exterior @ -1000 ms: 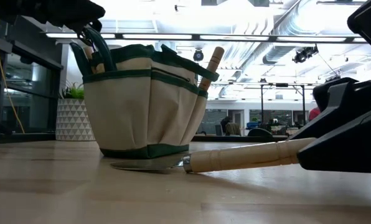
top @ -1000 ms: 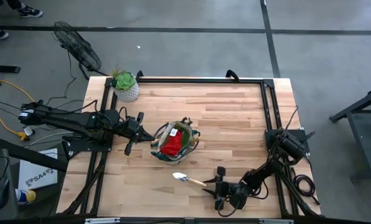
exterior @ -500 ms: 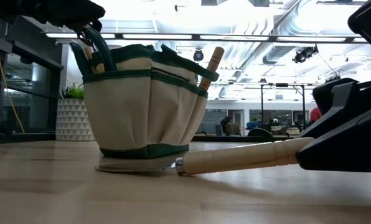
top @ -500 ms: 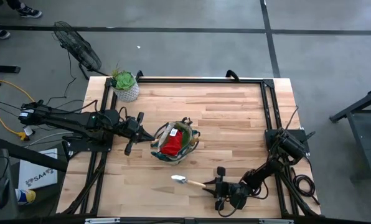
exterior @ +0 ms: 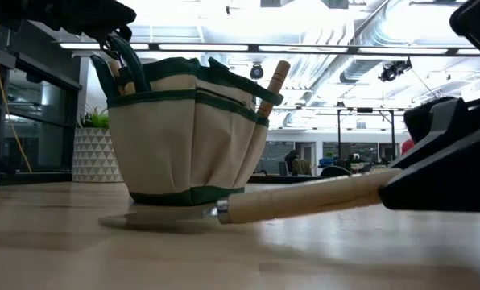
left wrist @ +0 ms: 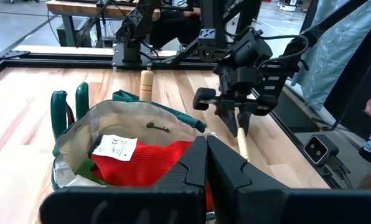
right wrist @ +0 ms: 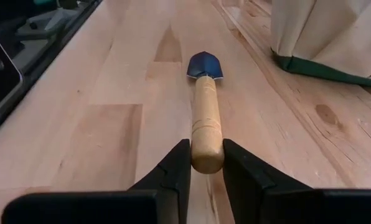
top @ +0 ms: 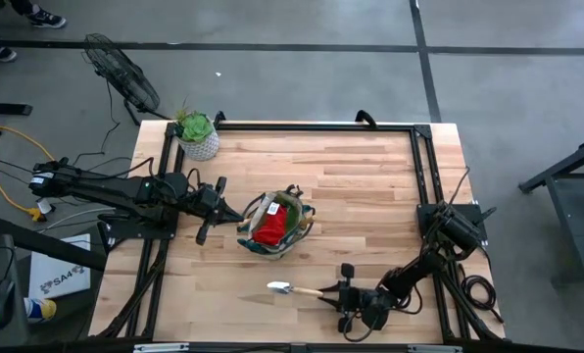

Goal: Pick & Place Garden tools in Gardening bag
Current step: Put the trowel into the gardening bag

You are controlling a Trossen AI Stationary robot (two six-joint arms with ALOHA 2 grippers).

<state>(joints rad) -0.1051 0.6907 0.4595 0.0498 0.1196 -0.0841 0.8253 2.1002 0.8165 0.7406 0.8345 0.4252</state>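
A trowel [right wrist: 206, 118] lies on the wooden table [top: 370, 186], its handle end pinched by the right gripper [right wrist: 206, 163]. The left gripper [left wrist: 206, 163] is pressed together beside the bag [top: 275, 224]. The bright room behind looks sharp.

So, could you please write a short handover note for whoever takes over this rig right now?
Right gripper: at the table's near edge, fingers closed on the end of the trowel handle; blade on the table.
Left gripper: shut, empty, beside the gardening bag.
Done: red cloth, green-handled shears and a wooden-handled tool are in the bag.
Left: lift the trowel and place it in the bag. No other tools lie on the table.
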